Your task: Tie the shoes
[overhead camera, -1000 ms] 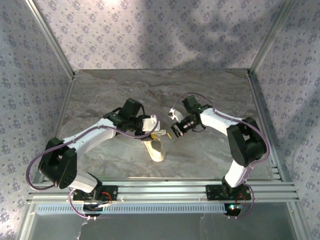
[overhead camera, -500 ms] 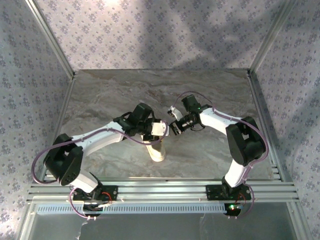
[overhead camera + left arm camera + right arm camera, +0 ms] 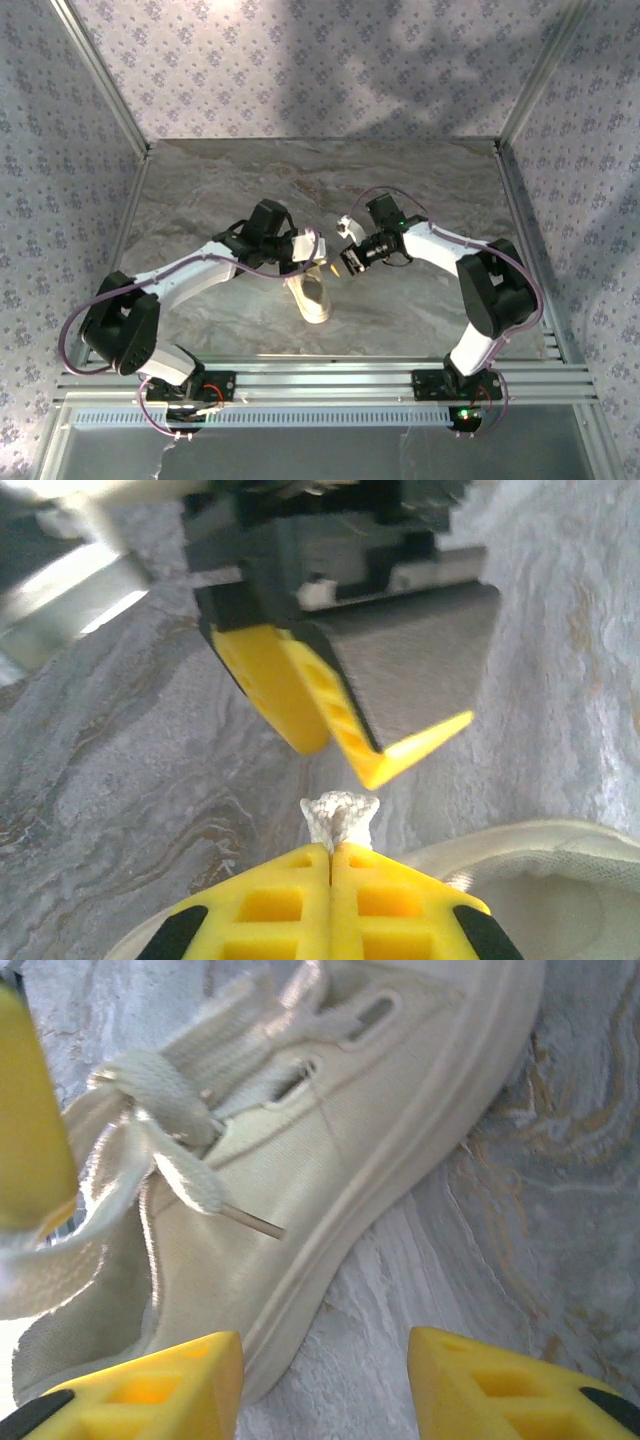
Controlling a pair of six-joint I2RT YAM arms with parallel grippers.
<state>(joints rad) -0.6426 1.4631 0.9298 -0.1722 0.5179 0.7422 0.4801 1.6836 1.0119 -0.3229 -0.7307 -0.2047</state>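
Sneaker (image 3: 312, 298) sits upright on the bench (image 3: 220, 190), front of centre, long axis roughly near-to-far, far end right under both tools. A first crossing knot shows at the top of the lacing; no bow yet.

Step, as I read it: laces crossed in a first knot, bow still to be made. Left tool (image 3: 331, 855) is clenched on one lace (image 3: 340, 818), a short tuft poking out just past the pads, above the shoe opening. Right tool (image 3: 325, 1370) is released, jaws apart with nothing between them, hovering over the shoe's flank.

Next move calls for the right tool to take the other strand (image 3: 150, 1140), which is draped across the upper with its aglet (image 3: 255, 1223) sticking out over the side. It has to pinch the lace alone, not the canvas, then both ends get tied into the bow.

Clearance: the tools are nose to nose, the right tool's fingers (image 3: 300, 695) just beyond the left's pads, so tip contact is the main risk. Plenty of bare bench on the far side and out to both flanks for drawing laces sideways. Near side is tighter: frame rail (image 3: 320, 375) and the arm bases. Walls (image 3: 300, 70) are well apart.
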